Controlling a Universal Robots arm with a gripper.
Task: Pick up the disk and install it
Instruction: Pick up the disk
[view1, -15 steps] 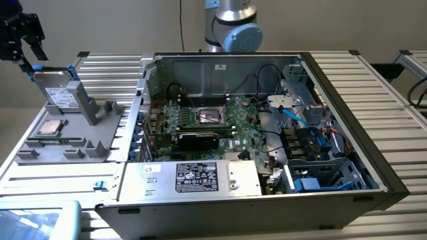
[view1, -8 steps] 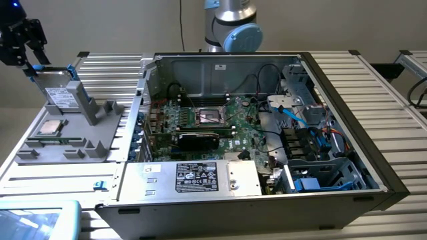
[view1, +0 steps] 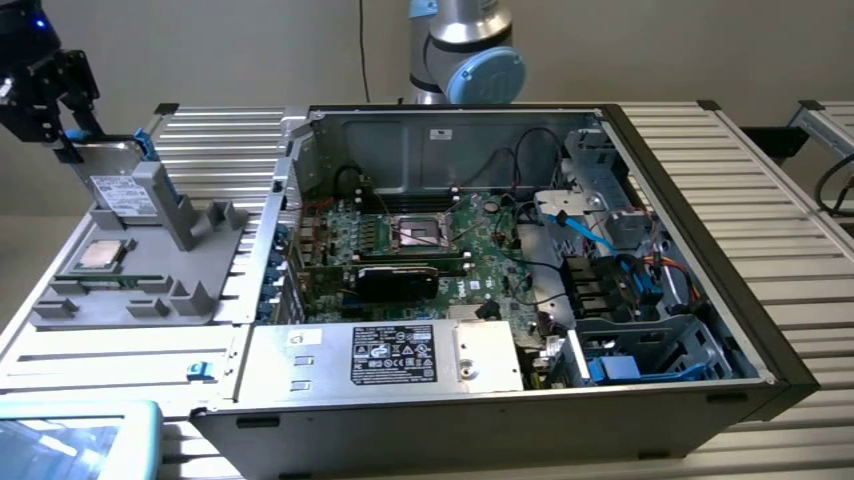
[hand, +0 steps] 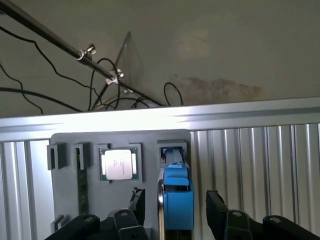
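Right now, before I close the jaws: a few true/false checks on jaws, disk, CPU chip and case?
1. The gripper has its jaws open, with the disk's blue end between them. True.
2. The disk sits in the computer case. False: it stands on edge in the grey fixture beside the case.
3. The CPU chip lies flat in that same fixture. True.
4. The case is closed up. False: it lies open, with the motherboard exposed.
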